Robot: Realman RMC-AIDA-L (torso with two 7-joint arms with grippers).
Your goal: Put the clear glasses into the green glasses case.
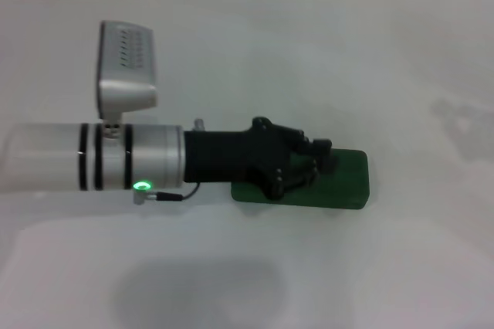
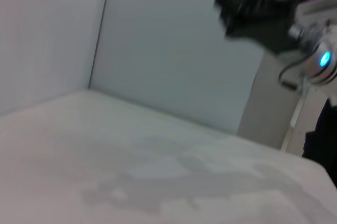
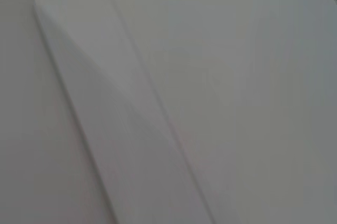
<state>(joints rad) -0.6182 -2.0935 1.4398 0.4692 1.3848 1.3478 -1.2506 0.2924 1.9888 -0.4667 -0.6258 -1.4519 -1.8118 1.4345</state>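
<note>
While the green glasses case (image 1: 343, 182) lies flat and shut on the white bench (image 1: 309, 59), it sits a little toward the right of the bench's middle, well clear of the far edge, with its long side running across the head view. Clear glasses: not visible in any view, so I cannot tell where they are.

Left gripper (image 1: 320, 157) is over the case's middle, reaching in from the left side of the bench on a long silver arm (image 1: 93, 157) with a black wrist section. Black fingers overlap the green lid from above but do not touch it. The pincer is only a little apart, though the fingers merge into one dark mass. A green light (image 1: 141, 186) glows on the arm's underside, and a grey camera block (image 1: 126, 66) sits on top of the arm.

Left wrist view shows bare bench top and wall, plus a black gripper (image 2: 231, 3) with a blue light farther off in one corner, too blurred to read its fingers.

Right wrist view shows only pale flat surfaces. Right gripper is not seen in the head view.
</note>
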